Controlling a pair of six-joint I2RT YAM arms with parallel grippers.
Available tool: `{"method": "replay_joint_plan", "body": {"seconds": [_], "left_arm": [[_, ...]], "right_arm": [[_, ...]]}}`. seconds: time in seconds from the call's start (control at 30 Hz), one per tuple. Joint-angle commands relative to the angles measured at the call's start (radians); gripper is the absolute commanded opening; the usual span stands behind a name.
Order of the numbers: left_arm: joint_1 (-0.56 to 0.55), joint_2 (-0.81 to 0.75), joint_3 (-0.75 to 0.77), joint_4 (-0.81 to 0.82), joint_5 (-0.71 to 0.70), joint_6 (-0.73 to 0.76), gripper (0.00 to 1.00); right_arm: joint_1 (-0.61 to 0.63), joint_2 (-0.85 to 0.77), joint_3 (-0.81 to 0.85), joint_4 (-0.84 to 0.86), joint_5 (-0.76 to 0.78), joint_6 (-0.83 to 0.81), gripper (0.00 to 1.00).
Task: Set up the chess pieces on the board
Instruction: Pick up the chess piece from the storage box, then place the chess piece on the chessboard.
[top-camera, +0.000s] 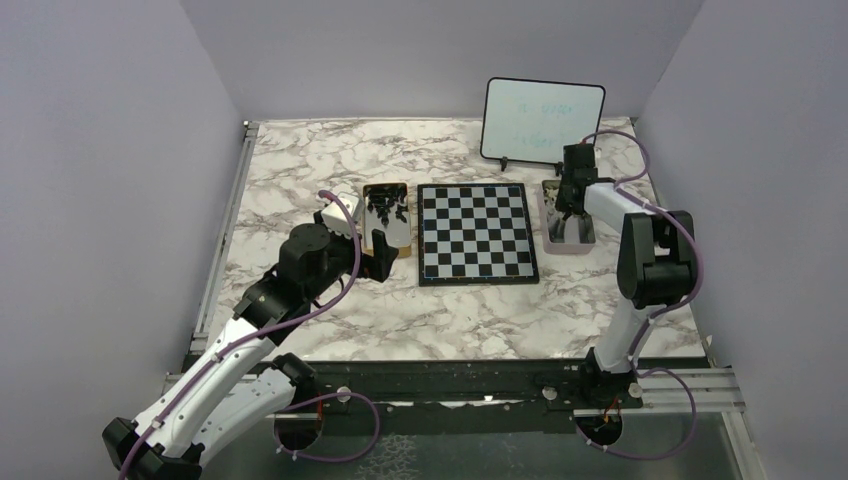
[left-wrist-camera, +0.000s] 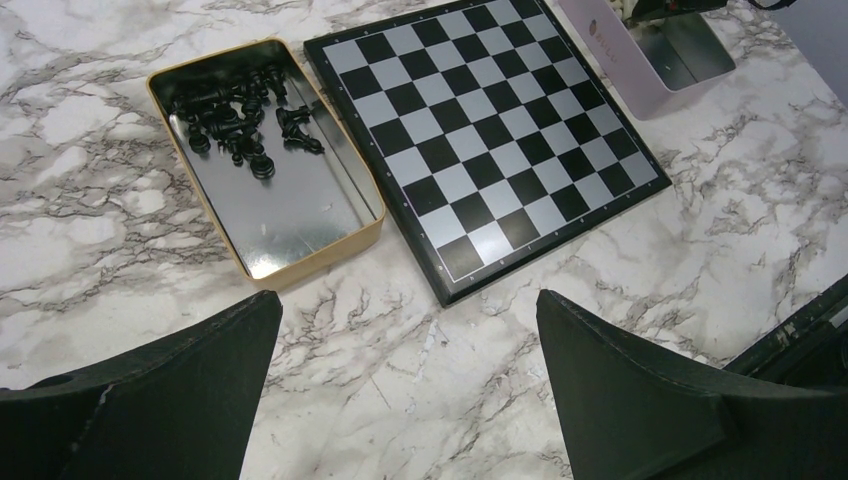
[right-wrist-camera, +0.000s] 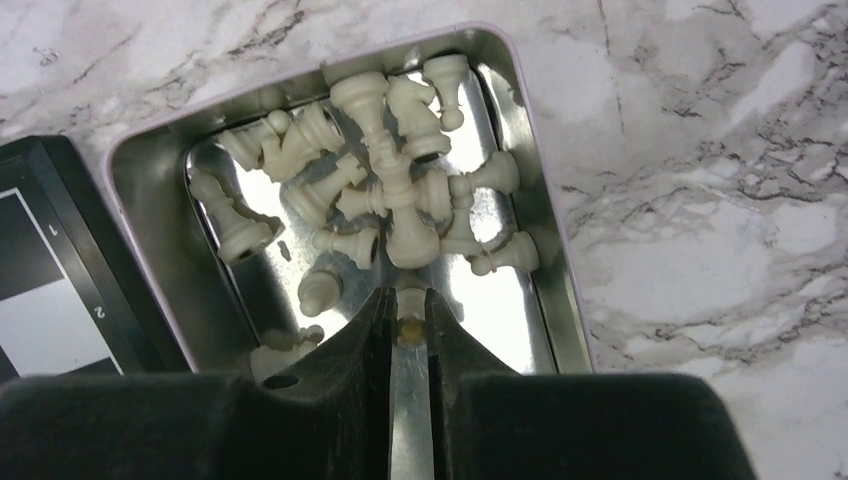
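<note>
Several cream-white chess pieces (right-wrist-camera: 390, 190) lie heaped in a pink-rimmed metal tin (right-wrist-camera: 150, 150) right of the board (top-camera: 477, 232). My right gripper (right-wrist-camera: 407, 300) is down in that tin (top-camera: 568, 243), its jaws pressed on either side of one white piece (right-wrist-camera: 409, 326) whose yellowish base shows between them. No pieces stand on the board (left-wrist-camera: 490, 130); one of its corners shows in the right wrist view (right-wrist-camera: 40, 290). My left gripper (left-wrist-camera: 408, 300) hangs open over bare marble in front of the board's near left corner, holding nothing. Black pieces (left-wrist-camera: 240, 120) lie in a gold tin (left-wrist-camera: 270, 250).
The gold tin (top-camera: 388, 215) sits against the board's left edge. A small upright whiteboard (top-camera: 543, 120) stands at the back right, behind the pink tin. Purple walls enclose the table on three sides.
</note>
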Motion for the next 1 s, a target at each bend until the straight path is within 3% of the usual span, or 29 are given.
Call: {"method": "replay_joint_plan", "body": {"seconds": [0.0,0.5,0.7,0.97], "left_arm": [[0.006,0.007,-0.01,0.019,0.012,0.01,0.99],[0.006,0.009,-0.008,0.011,-0.019,0.014,0.99],[0.006,-0.002,-0.01,0.009,-0.027,0.014,0.99],[0.006,-0.014,-0.004,-0.006,-0.056,0.018,0.99]], "right_arm": [[-0.008,-0.081,0.038,-0.086,0.032,0.019,0.18],[0.026,-0.334,-0.039,-0.161,-0.127,0.027,0.15],[0.128,-0.43,-0.108,-0.19,-0.153,0.026,0.15],[0.367,-0.51,-0.194,-0.157,-0.158,0.069,0.15]]}}
